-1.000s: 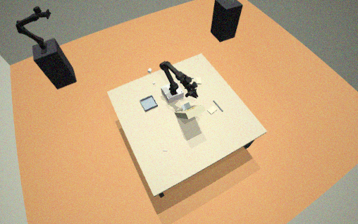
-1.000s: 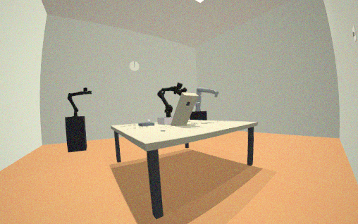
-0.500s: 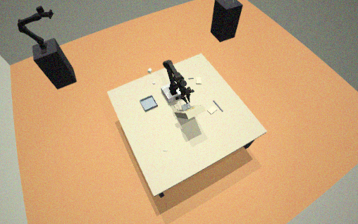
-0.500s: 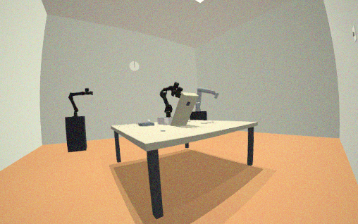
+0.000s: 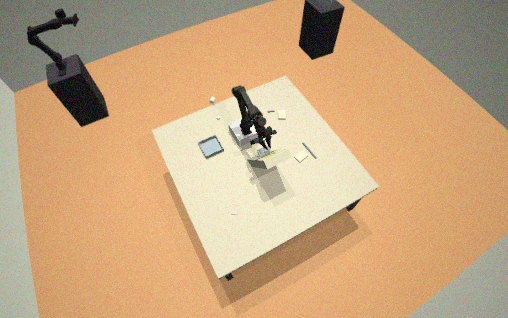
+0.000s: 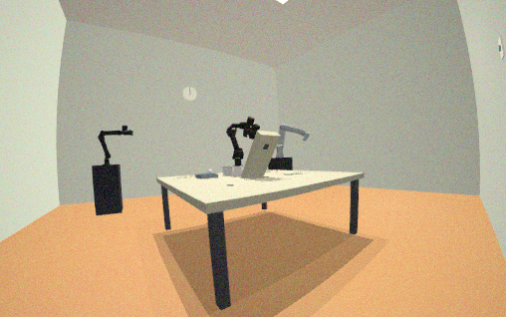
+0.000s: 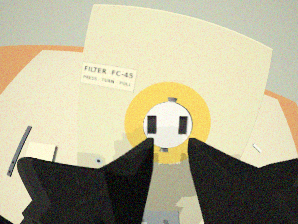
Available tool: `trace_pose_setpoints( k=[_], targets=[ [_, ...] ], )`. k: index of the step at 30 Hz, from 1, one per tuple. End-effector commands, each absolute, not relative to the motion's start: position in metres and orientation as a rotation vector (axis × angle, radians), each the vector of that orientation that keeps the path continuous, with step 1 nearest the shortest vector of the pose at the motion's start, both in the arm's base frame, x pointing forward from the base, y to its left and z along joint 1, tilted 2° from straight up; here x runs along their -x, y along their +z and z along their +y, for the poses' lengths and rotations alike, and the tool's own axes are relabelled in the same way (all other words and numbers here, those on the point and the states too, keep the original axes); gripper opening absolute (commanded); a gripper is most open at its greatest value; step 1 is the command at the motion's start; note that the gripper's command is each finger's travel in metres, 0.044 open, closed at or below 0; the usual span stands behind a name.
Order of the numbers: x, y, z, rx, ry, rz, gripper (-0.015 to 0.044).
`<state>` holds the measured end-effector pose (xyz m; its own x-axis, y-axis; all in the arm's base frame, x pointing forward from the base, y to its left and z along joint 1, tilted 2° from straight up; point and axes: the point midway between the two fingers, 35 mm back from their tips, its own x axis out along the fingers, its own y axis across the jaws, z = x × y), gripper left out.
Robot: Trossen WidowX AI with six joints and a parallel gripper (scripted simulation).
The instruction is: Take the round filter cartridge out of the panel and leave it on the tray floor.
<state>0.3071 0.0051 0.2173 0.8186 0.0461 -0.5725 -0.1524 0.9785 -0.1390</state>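
The service panel [image 5: 272,159] [image 6: 260,156] [image 7: 166,43] is a cream slab leaning on the table. In the wrist view the white round filter cartridge [image 7: 168,124] sits flush in it inside a yellow ring [image 7: 139,108]. Two dark slots show on its face. My gripper [image 5: 265,144] [image 6: 254,131] [image 7: 170,144] points at the panel face, just short of the cartridge. Its fingers stand a narrow way apart with nothing between them. The cartridge shows through the gap. The blue-grey tray [image 5: 210,146] [image 6: 205,175] lies flat on the table right of my base.
My arm's white base box [image 5: 239,134] stands behind the panel. Small pale blocks [image 5: 301,156] [image 5: 281,114] and a dark bar [image 5: 309,150] lie left of it. A white cube [image 5: 212,100] sits near the far edge. Black pedestals [image 5: 77,90] [image 5: 320,27] stand on the floor.
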Motion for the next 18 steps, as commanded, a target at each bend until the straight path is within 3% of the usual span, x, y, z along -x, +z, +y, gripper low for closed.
trace_pose_setpoints(
  k=[1, 18],
  targets=[
    [-0.312, 0.213, 0.005, 0.179, 0.1, 0.607, 0.0113],
    [-0.333, 0.196, 0.006, 0.179, 0.1, 0.605, 0.0113]
  ],
)
